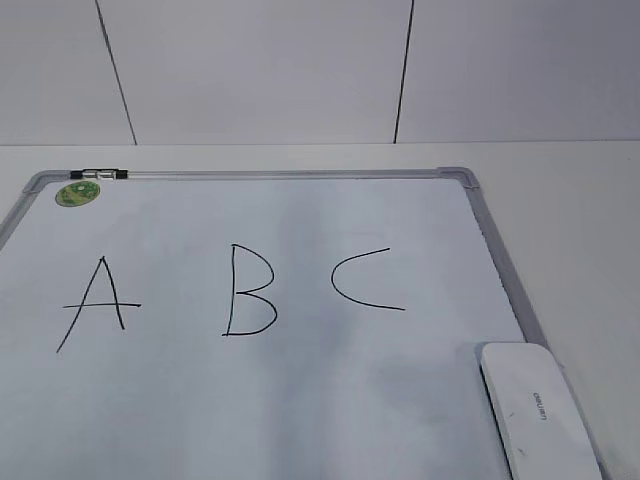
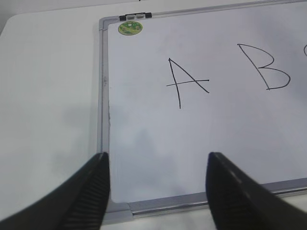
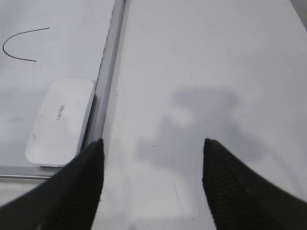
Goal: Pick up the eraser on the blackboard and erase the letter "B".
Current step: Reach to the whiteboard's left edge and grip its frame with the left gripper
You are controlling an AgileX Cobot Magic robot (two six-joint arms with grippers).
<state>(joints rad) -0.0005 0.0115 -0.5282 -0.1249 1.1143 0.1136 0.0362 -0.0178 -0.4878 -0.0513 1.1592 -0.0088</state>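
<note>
The blackboard (image 1: 300, 400) is a white board with a grey frame, lying flat on the table. The black letter "B" (image 1: 248, 291) is drawn at its middle, between an A (image 1: 92, 303) and a C (image 1: 362, 280); it also shows in the left wrist view (image 2: 266, 67). The white eraser (image 1: 537, 410) lies in the board's near right corner, also in the right wrist view (image 3: 60, 122). My left gripper (image 2: 156, 160) is open and empty above the board's near left corner. My right gripper (image 3: 151, 148) is open and empty over the bare table, right of the eraser. Neither gripper shows in the exterior view.
A round green sticker (image 1: 76, 193) and a small black clip (image 1: 104, 175) sit at the board's far left corner. The white table (image 3: 206, 72) extends to the right of the board's frame (image 3: 108, 72). A panelled wall (image 1: 300, 70) stands behind.
</note>
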